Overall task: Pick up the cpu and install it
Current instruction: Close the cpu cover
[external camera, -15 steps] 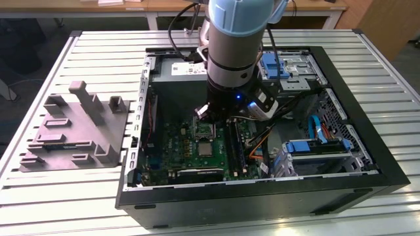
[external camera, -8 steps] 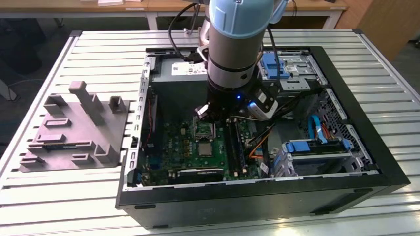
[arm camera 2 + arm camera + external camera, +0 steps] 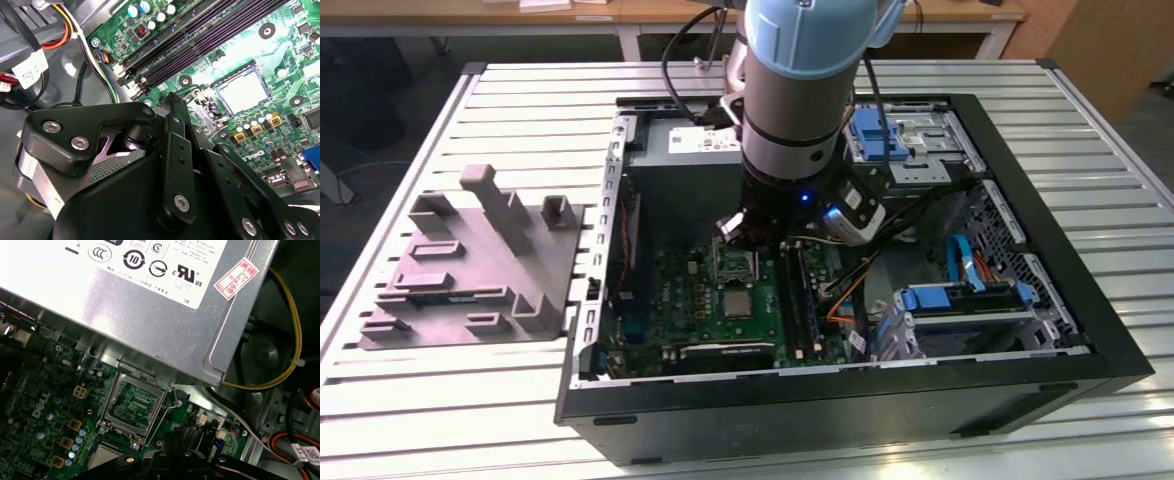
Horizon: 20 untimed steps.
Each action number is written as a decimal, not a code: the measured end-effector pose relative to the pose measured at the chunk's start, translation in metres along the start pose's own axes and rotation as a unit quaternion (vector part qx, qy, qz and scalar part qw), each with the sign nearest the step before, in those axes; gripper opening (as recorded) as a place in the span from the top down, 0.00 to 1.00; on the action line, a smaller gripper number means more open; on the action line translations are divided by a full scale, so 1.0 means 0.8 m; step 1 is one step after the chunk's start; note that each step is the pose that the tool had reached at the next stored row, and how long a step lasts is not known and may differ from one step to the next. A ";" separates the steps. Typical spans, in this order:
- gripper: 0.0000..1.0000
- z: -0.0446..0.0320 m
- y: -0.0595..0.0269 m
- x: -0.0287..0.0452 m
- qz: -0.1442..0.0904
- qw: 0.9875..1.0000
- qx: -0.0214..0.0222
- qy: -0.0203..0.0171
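Second wrist view puts my gripper [image 3: 172,107] low over the green motherboard [image 3: 280,35], its black fingers [image 3: 177,150] drawn together to a narrow tip with nothing between them, so I read it as clenched and holding nothing. Just past that tip the cpu [image 3: 245,92] lies flat in its socket, its silvery top facing up and clear of the fingers. Beside it run the long dark memory slots [image 3: 210,37].

From the first wrist view I see the gripper [image 3: 182,452] only as a dark tip; near it the socket's metal load frame [image 3: 132,405] stands swung open, and a corner of the cpu [image 3: 102,457] shows just beside the frame. The grey power-supply box [image 3: 125,305] looms over the board, with a yellow cable [image 3: 292,340] curving past its edge.

Looking through the exterior view, my arm [image 3: 787,90] reaches straight down into the open computer case [image 3: 1067,300], which lies on the slatted table [image 3: 400,400]. The cpu [image 3: 739,303] sits on the board below the gripper [image 3: 767,240]. A grey parts fixture [image 3: 467,260] rests on the table well apart, at the exterior view's left
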State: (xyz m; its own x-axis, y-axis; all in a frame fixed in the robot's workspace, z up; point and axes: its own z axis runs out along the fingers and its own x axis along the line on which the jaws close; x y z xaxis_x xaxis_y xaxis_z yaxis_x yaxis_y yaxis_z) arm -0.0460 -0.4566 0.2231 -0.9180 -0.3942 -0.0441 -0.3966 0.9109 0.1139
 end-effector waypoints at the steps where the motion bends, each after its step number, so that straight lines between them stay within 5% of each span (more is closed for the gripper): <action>1: 0.89 0.0000 0.000 0.0000 -0.003 1.000 0.000 0.000; 5: 0.89 0.0002 0.000 0.0000 -0.026 1.000 -0.001 0.003; 14: 0.89 0.0004 0.000 -0.0001 -0.029 1.000 -0.002 0.003; 20: 0.89 0.0040 -0.001 -0.0065 -0.032 0.999 -0.017 -0.004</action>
State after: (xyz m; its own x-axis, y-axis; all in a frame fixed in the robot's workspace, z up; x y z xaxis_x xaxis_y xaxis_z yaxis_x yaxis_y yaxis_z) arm -0.0410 -0.4546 0.2200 -0.8909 -0.4504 -0.0595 -0.4541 0.8792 0.1440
